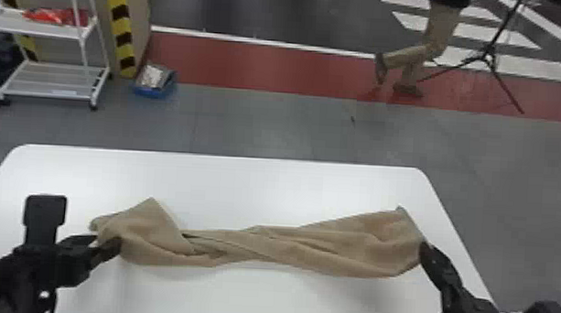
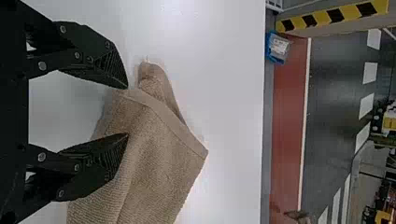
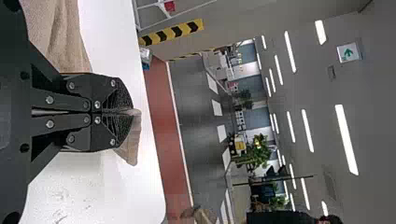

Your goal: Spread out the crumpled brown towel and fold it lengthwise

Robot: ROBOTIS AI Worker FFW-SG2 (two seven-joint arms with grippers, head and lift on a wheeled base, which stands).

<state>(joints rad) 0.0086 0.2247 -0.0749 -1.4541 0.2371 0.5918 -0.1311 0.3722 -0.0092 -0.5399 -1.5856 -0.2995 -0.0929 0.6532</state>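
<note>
The brown towel [image 1: 261,246] lies twisted and bunched in a long band across the white table. At its left end is my left gripper [image 1: 108,243]; in the left wrist view that left gripper [image 2: 128,111] stands open, fingers apart, with towel cloth [image 2: 154,154] between and beyond the tips. At the towel's right end is my right gripper [image 1: 423,253]. The right wrist view has the right gripper [image 3: 122,112] shut on the towel's edge, a small flap of cloth [image 3: 131,144] sticking out past the fingertips.
The white table [image 1: 228,183] has rounded far corners. Beyond it on the floor stand a white shelf cart [image 1: 50,80], a blue box [image 1: 155,82] and a black tripod [image 1: 489,54].
</note>
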